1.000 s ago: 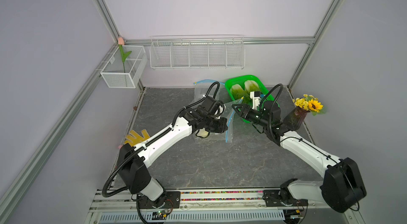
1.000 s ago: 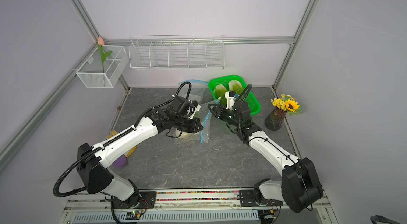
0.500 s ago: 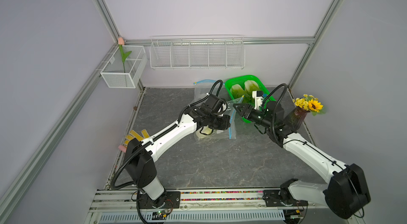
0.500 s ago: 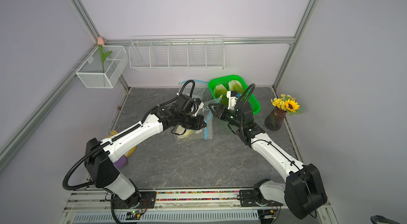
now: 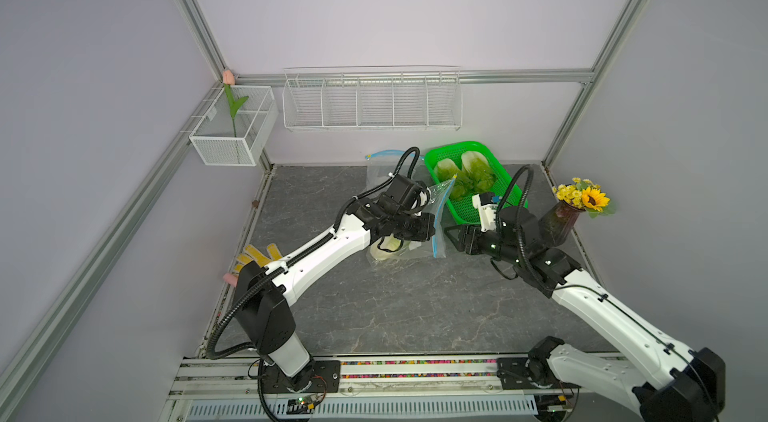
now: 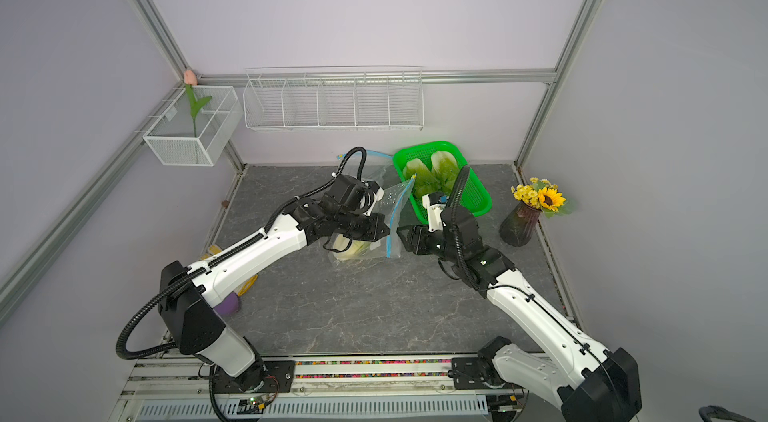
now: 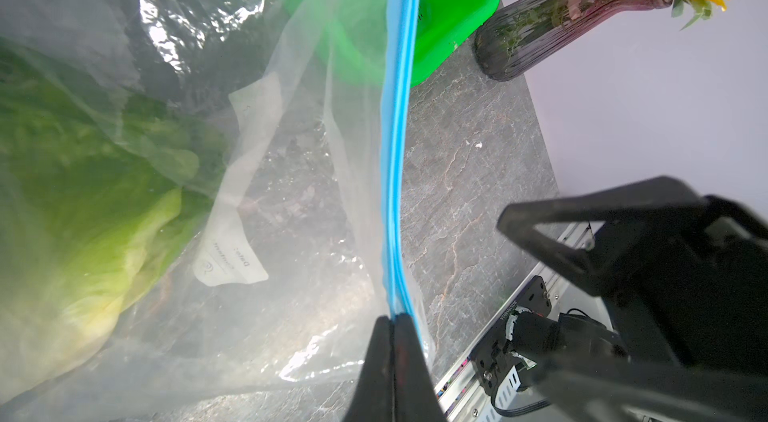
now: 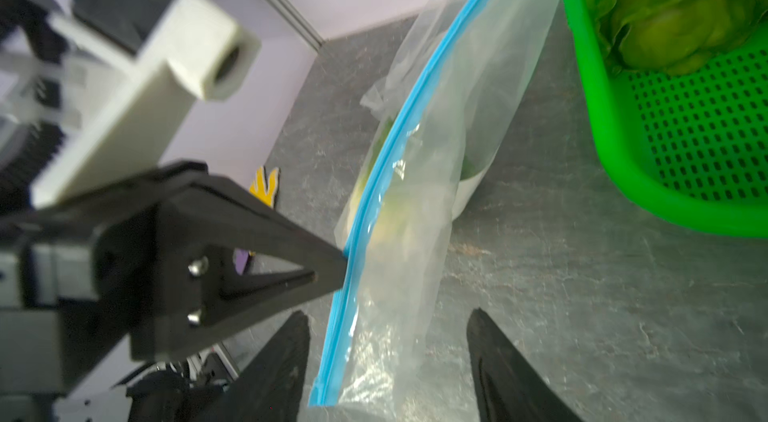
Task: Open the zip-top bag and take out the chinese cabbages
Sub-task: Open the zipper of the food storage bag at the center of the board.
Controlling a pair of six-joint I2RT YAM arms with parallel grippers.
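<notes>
Since a second ago the zip-top bag (image 5: 439, 198) has stayed held up, so that its blue zip strip (image 7: 395, 129) still stands nearly upright just beside the green basket (image 5: 455, 145), and the right gripper (image 8: 388, 316) has let its fingers out wider. The left gripper (image 7: 392, 318) has its fingers pressed together on that strip partway along it, pinching the bag's mouth edge and holding it off the grey tabletop (image 5: 374, 308) on the side away from the basket. The right gripper's fingers stand spread, with the bag's lower corner in the gap between them (in the right wrist view neither finger is seen to touch the plastic). Two chinese cabbages (image 5: 461, 171) lie side by side inside the basket, at its far end. The third chinese cabbage (image 5: 384, 247) is inside the bag, in the sagging lower part that rests on the tabletop near the basket's near corner, its green leaves showing through the film in the left wrist view. A vase of sunflowers (image 5: 559, 224) stands beside the basket on the side opposite the bag, and a second clear bag (image 5: 380, 168) lies by the basket's far corner.
</notes>
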